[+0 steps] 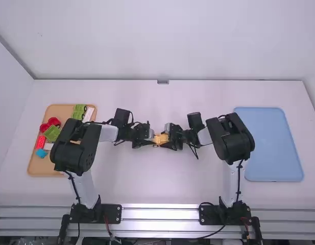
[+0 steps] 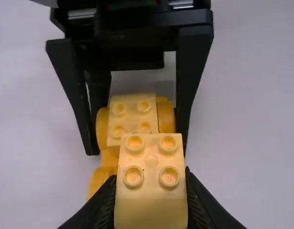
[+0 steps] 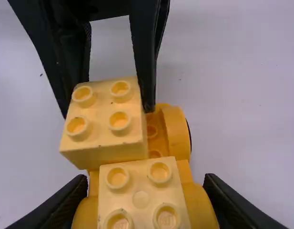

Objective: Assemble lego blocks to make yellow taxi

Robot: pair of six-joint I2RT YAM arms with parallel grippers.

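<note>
The left tool (image 1: 152, 138) pinches a yellow block (image 2: 151, 183) between its fingertips; directly facing it, the right tool (image 1: 169, 137) is clamped on the yellow car base (image 3: 175, 131), which carries another yellow block (image 3: 141, 191) between that tool's fingers. The left tool's block sits close against the base, partly covering it; contact is unclear. Both tools crowd the join from opposite sides. Well apart, on the bench (image 1: 162, 178), a tan tray (image 1: 30, 168) of coloured pieces lies beyond the left tool, partly hidden by its arm, and a blue tray (image 1: 269, 143) beyond the right.
</note>
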